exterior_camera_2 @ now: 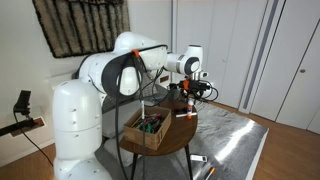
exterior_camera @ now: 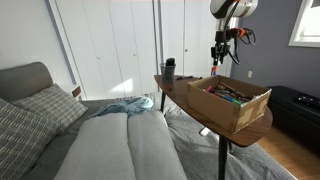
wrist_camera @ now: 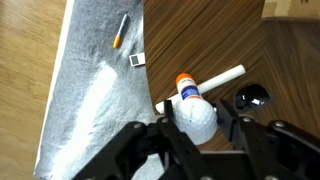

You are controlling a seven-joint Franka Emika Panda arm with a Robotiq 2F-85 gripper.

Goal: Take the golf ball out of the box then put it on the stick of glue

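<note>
In the wrist view my gripper [wrist_camera: 196, 122] is shut on the white golf ball [wrist_camera: 193, 116]. It holds the ball just above the glue stick [wrist_camera: 215, 79], a white tube with an orange cap that stands on the dark wooden table [wrist_camera: 200, 40]. In both exterior views the gripper [exterior_camera: 217, 57] [exterior_camera_2: 188, 97] hangs over the round table [exterior_camera: 180, 90], beside the open cardboard box [exterior_camera: 235, 102] [exterior_camera_2: 147, 128]. The ball is too small to make out in the exterior views.
A black round object [wrist_camera: 252, 97] lies on the table right of the glue stick. A clear cup with a black object in it stands at the table's far edge. An orange pen [wrist_camera: 119, 32] and a small white piece [wrist_camera: 137, 60] lie on the grey sheet below. A bed [exterior_camera: 110, 145] is beside the table.
</note>
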